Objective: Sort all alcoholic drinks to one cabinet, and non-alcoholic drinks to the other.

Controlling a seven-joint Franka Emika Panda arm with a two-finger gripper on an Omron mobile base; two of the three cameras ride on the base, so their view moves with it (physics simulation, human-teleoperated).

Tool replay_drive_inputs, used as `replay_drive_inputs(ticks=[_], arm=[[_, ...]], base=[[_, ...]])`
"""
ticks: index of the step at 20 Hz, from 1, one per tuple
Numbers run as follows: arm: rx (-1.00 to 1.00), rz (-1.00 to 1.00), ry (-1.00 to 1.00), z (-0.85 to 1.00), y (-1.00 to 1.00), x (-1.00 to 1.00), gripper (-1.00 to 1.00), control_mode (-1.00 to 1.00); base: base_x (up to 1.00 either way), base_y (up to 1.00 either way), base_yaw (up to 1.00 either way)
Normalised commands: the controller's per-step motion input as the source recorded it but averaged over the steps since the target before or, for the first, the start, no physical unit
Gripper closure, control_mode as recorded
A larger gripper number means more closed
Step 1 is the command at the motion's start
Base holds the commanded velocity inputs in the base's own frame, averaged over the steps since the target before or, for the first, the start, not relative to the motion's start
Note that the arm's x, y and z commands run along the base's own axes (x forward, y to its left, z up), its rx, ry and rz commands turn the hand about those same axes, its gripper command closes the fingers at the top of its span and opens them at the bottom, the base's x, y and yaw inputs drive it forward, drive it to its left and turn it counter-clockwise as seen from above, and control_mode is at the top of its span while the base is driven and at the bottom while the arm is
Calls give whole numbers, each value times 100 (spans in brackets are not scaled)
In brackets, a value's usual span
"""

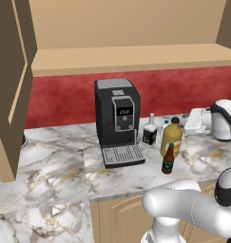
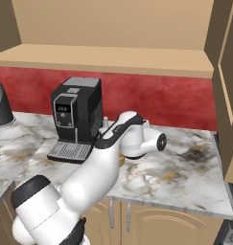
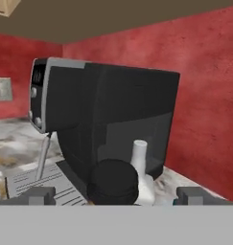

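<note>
On the marble counter (image 1: 55, 156), right of the coffee machine, stand the bottles. The squarish clear bottle (image 1: 149, 131) with a black label is nearest the machine. A small pale water bottle (image 1: 161, 128) peeks from behind. The yellow juice bottle (image 1: 171, 138) is in front of it, and the brown beer bottle (image 1: 168, 160) is closest to the counter edge. My gripper (image 1: 189, 122) hovers open just right of the juice bottle and level with its cap. In the hand view the gripper (image 3: 115, 196) looks over the juice bottle's dark cap (image 3: 113, 183), with the clear bottle's white neck (image 3: 139, 155) behind it. The wide cabinet (image 1: 131, 58) stands open above. The narrower cabinet is out of view.
The black coffee machine (image 1: 117, 116) with its drip tray (image 1: 122, 155) stands left of the bottles against the red wall. The cabinet's open doors hang at the left (image 1: 7, 85) and at the right (image 2: 228, 95). A grey appliance (image 2: 0, 111) sits far left on the counter.
</note>
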Motion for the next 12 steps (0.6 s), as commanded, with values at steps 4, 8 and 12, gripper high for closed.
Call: replay_drive_inputs(ticks=[4, 8, 12], arm=[[11, 0, 3, -19, 0, 4, -100, -100], [14, 0, 2, -13, 0, 0, -100, -100], [15, 0, 0, -1, 0, 0, -100, -100]], base=[[0, 0, 0], [0, 0, 0], [0, 0, 0]])
